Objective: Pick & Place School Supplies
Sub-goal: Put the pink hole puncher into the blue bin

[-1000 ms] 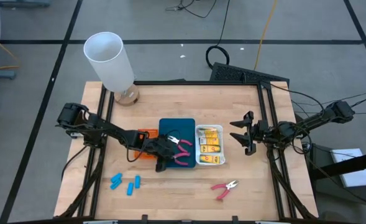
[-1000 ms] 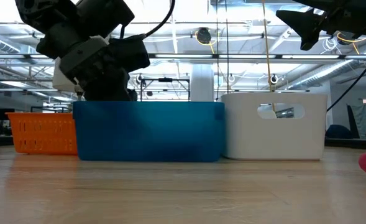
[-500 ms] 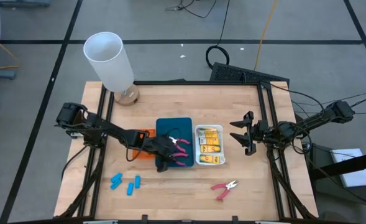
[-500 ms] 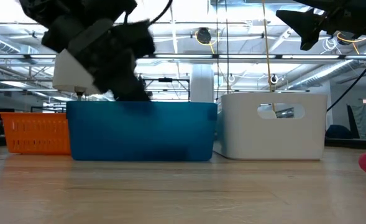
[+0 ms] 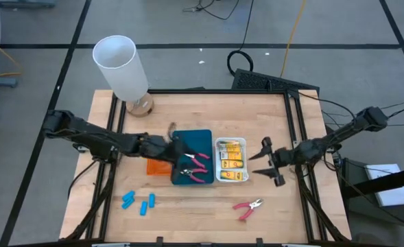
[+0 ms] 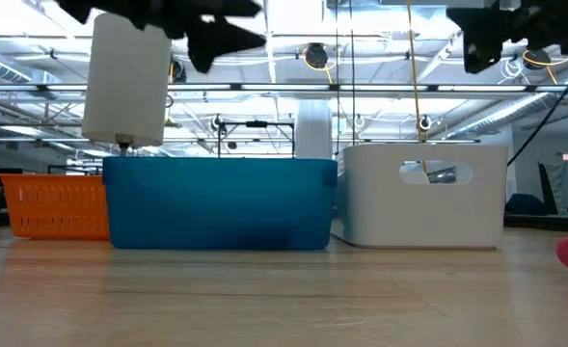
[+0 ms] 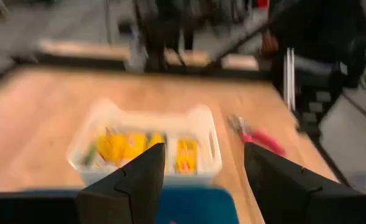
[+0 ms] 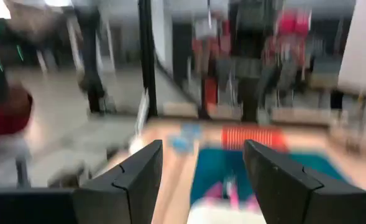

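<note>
- L gripper (image 5: pixel 176 139) held spread, empty, above blue tray (image 5: pixel 205 137).
- Two pink-handled pliers (image 5: pixel 196 168) seen inside blue tray; third pliers (image 5: pixel 247 208) on table (image 5: pixel 208 110).
- R gripper (image 5: pixel 262 163) spread, empty, beside white tray (image 5: pixel 232 178) w/ yellow packets (image 5: pixel 231 158).
- Blue pieces (image 5: pixel 138 202) near table front-left.

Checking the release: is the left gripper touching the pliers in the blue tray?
Apart. The high view shows the left gripper open, clear of the pliers in the blue tray.

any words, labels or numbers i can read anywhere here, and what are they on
None can be read.
Yellow-orange packets in the white tray: printing shows, too small and blurred to read.
Blue tray, orange tray, white cylinder: no text visible.
</note>
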You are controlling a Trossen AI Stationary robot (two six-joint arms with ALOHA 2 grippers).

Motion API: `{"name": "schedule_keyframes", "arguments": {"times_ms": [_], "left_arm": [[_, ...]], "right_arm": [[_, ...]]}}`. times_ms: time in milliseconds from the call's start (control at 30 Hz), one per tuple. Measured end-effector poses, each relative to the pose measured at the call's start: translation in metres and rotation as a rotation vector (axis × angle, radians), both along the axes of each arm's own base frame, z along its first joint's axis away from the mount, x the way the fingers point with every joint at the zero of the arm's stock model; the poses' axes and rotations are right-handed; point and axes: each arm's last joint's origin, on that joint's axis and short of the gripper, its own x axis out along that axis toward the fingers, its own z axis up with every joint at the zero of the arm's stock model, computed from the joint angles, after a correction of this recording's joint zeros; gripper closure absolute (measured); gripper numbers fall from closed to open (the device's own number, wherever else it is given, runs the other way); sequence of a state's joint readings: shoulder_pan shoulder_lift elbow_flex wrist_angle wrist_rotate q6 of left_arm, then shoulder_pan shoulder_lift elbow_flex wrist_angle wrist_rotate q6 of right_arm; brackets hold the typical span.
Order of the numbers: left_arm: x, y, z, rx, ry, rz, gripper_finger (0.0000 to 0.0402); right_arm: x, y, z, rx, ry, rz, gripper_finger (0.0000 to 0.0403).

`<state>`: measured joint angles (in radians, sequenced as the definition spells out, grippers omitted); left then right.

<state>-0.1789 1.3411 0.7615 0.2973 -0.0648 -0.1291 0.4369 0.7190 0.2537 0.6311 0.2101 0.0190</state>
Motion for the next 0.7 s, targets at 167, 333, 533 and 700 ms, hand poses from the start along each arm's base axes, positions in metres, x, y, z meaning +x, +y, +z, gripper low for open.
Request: {"name": "schedule_keyframes", "arguments": {"times_ms": [167, 333, 533, 700], "left_arm": [[-0.027, 0.010, -0.003, 0.004, -0.181, 0.118, 0.0176], [-0.046, 0.019, -0.019, -0.054, -0.259, 0.290, 0.0176], [-0.050, 0.023, -0.026, -0.069, -0.261, 0.386, 0.0176], [-0.049, 0.025, -0.026, -0.108, -0.269, 0.402, 0.0176]], "right_arm": [[0.010, 0.029, 0.000, -0.060, 0.367, -0.015, 0.0188], [0.013, 0.066, -0.008, -0.088, 0.642, 0.028, 0.0188], [0.016, 0.099, -0.028, -0.107, 0.791, 0.037, 0.0188], [0.012, 0.107, -0.054, -0.134, 0.934, -0.021, 0.0188]]}}
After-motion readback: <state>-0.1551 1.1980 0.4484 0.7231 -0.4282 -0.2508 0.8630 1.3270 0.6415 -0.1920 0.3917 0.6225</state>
